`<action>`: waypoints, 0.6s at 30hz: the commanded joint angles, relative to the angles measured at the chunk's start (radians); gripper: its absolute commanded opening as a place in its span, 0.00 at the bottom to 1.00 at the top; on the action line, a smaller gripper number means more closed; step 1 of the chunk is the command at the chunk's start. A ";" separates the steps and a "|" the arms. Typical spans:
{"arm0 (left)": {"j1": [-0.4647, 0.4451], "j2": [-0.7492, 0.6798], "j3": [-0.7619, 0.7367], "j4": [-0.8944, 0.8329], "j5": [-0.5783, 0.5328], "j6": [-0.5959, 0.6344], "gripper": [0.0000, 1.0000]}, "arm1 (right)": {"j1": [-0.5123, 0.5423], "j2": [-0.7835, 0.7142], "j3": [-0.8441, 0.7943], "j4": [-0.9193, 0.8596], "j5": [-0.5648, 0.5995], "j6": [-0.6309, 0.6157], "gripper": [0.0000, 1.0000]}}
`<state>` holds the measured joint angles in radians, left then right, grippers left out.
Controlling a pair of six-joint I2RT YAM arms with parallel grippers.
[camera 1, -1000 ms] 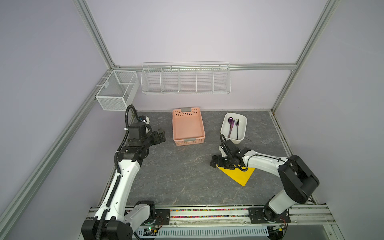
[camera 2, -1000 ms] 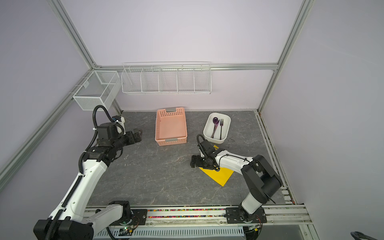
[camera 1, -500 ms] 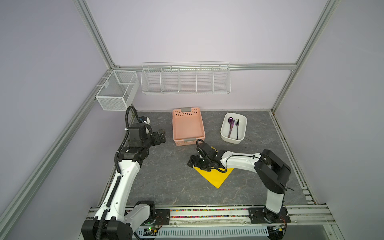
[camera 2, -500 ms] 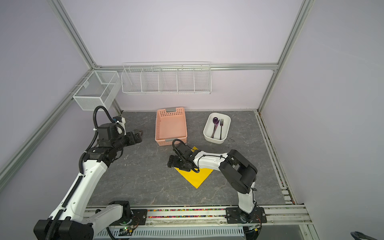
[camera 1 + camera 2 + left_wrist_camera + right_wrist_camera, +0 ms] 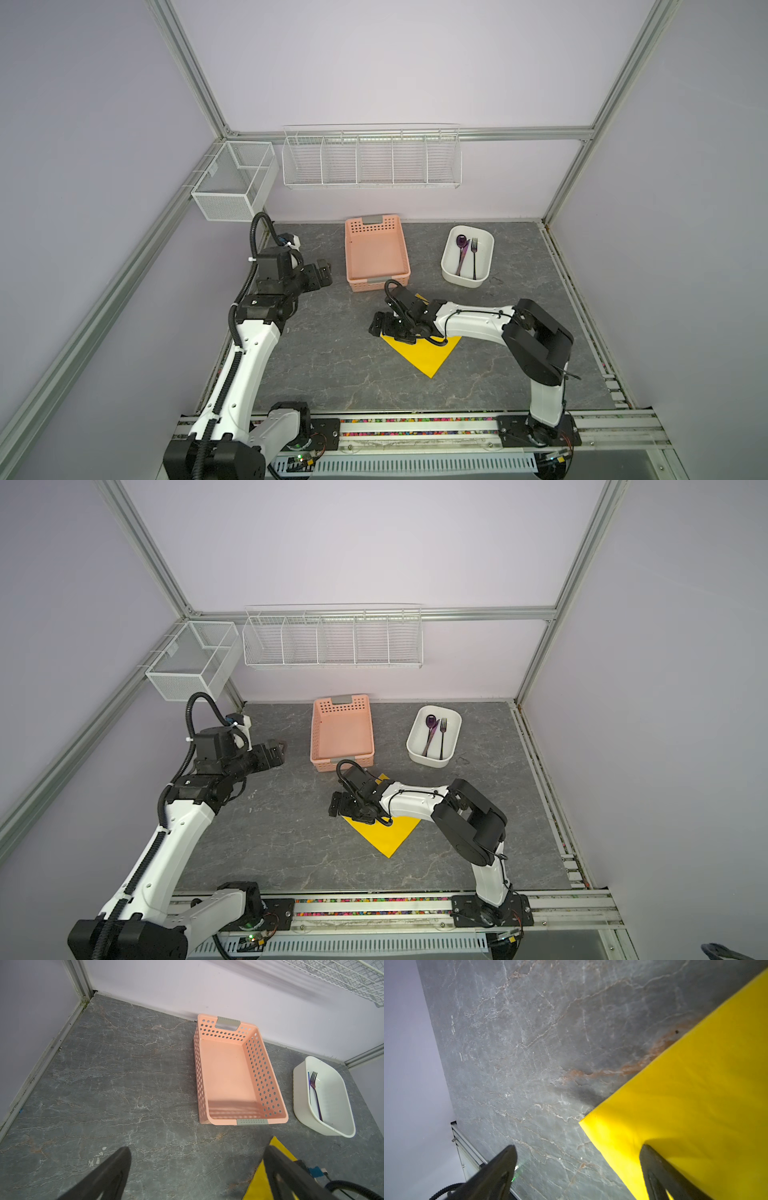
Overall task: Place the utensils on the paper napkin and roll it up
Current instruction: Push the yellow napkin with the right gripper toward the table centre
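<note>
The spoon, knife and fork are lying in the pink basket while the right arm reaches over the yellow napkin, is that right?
Not quite. The utensils lie in the white tub; the pink basket is empty, as both top views show. The right arm does reach over the yellow napkin.
</note>
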<state>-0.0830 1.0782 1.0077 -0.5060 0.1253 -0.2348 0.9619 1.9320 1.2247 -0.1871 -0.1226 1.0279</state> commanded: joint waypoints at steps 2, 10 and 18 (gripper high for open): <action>0.008 -0.006 -0.010 0.005 0.007 -0.005 1.00 | -0.012 0.026 0.034 -0.064 0.011 -0.020 0.95; 0.008 -0.006 -0.011 0.004 0.004 -0.005 1.00 | -0.037 -0.018 0.058 -0.082 -0.003 -0.078 0.95; 0.008 -0.005 -0.009 0.004 -0.001 -0.006 1.00 | -0.128 -0.141 0.134 -0.300 0.030 -0.256 0.93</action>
<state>-0.0830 1.0782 1.0077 -0.5060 0.1284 -0.2348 0.8715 1.8751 1.3170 -0.3748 -0.1192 0.8604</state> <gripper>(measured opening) 0.993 0.930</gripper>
